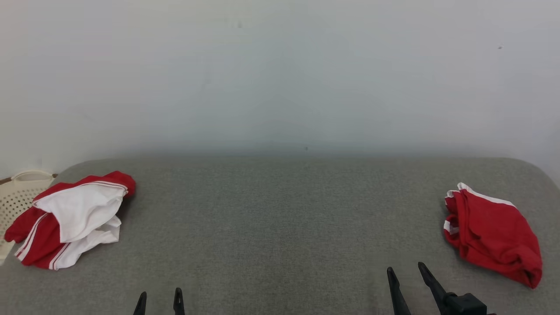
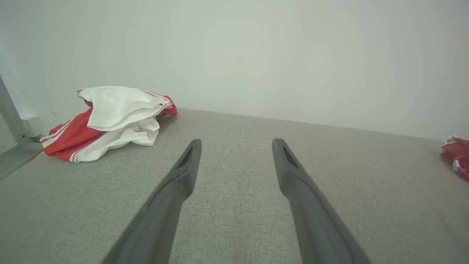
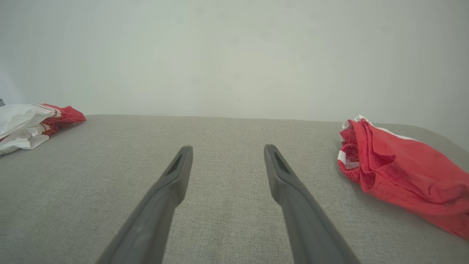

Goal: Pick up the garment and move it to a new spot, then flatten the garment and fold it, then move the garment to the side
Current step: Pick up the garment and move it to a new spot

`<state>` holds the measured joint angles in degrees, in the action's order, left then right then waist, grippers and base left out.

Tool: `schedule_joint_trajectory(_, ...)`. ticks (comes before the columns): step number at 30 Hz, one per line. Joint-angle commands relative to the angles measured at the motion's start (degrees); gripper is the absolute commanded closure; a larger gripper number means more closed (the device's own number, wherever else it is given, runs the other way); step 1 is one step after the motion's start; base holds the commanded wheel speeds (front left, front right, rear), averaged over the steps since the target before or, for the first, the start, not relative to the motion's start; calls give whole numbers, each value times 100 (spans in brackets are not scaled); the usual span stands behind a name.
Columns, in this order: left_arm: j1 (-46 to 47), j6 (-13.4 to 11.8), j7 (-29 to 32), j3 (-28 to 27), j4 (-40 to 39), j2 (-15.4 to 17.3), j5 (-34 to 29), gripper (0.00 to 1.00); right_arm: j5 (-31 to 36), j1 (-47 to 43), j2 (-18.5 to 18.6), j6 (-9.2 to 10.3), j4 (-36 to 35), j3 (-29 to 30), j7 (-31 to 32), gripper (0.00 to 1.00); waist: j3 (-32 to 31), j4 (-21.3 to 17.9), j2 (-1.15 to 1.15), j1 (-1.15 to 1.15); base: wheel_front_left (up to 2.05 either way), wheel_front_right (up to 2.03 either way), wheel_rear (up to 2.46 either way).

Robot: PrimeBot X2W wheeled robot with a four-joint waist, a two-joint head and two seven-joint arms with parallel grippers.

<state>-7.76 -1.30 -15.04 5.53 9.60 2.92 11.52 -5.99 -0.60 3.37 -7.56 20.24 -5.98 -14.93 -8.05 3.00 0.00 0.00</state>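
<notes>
A crumpled red and white garment (image 1: 70,218) lies at the far left of the grey padded surface (image 1: 280,227); the left wrist view has it up left (image 2: 110,121), the right wrist view at its left edge (image 3: 29,124). A bunched red garment with white trim (image 1: 492,234) lies at the far right, also seen at the right in the right wrist view (image 3: 399,172) and at the edge of the left wrist view (image 2: 456,154). My left gripper (image 1: 159,295) (image 2: 236,143) and right gripper (image 1: 404,267) (image 3: 227,148) both stand open and empty over the middle front of the surface, apart from both garments.
A cream perforated basket (image 1: 17,197) stands off the surface's left end, behind the red and white garment. A pale wall (image 1: 280,74) runs along the back. The surface's corners are rounded at the back left and right.
</notes>
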Motion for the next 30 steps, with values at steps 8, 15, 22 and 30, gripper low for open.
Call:
schedule_joint_trajectory(8, -159, -42, 4, -151, -55, 124, 78, 0, -66, -174, -35, 12, -292, -131, -19, 0, -34, 1091, 0, 0, 0, 0, 0)
schedule_joint_trajectory(15, -196, -17, 86, -420, -82, 389, 251, 0, -202, -133, -58, 12, -359, -360, -20, 0, -42, 1964, 0, 0, 0, 0, 0)
schedule_joint_trajectory(22, -240, -93, -3, -750, -125, 393, 434, 0, -325, 391, -55, 12, -280, -851, -16, 0, 277, 2318, 0, 0, 0, 0, 0)
schedule_joint_trajectory(30, -152, 40, -22, -1185, -66, 313, 453, 0, -401, 771, -54, 12, -98, -1200, -17, 0, 468, 2485, 0, 0, 0, 0, 0)
